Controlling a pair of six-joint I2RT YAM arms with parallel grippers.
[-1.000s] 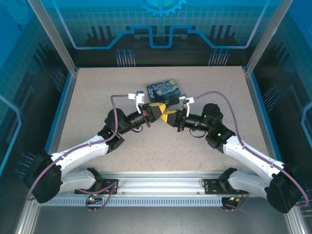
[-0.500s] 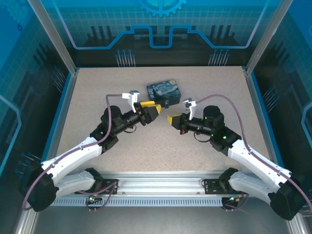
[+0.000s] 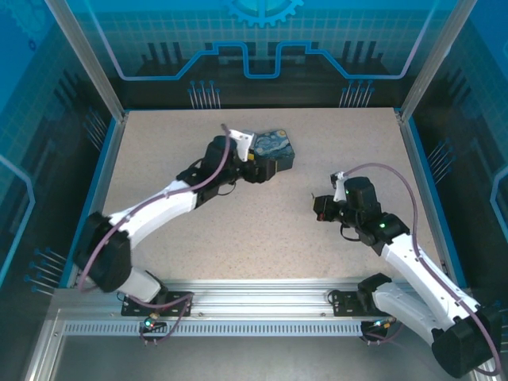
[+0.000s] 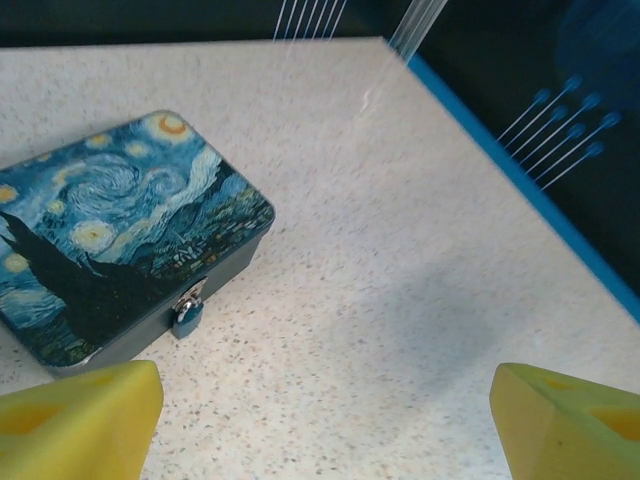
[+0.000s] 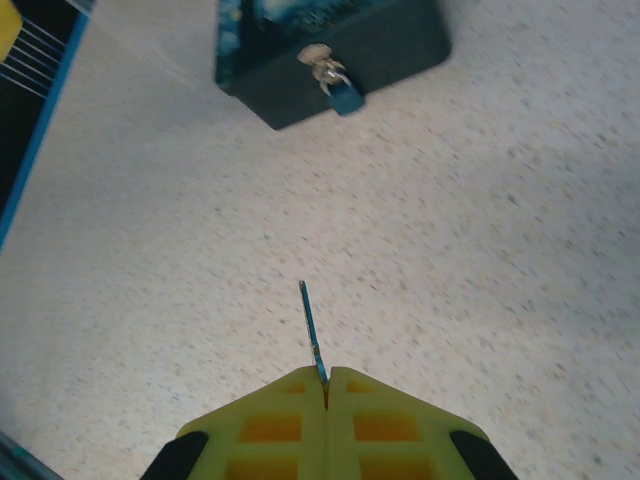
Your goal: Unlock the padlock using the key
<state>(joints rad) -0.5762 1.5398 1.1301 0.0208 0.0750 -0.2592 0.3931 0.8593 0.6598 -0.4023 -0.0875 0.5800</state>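
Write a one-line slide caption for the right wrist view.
Right tool, shut on the key, points it toward the padlock hanging on the front of the tin.

We see the thin dark key jutting from the right gripper's pinched tips; the small bluish padlock hangs on the tin, well ahead of it.

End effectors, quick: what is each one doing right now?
Left end effector: open, holding nothing.
Right end effector: closed, pinching the key.
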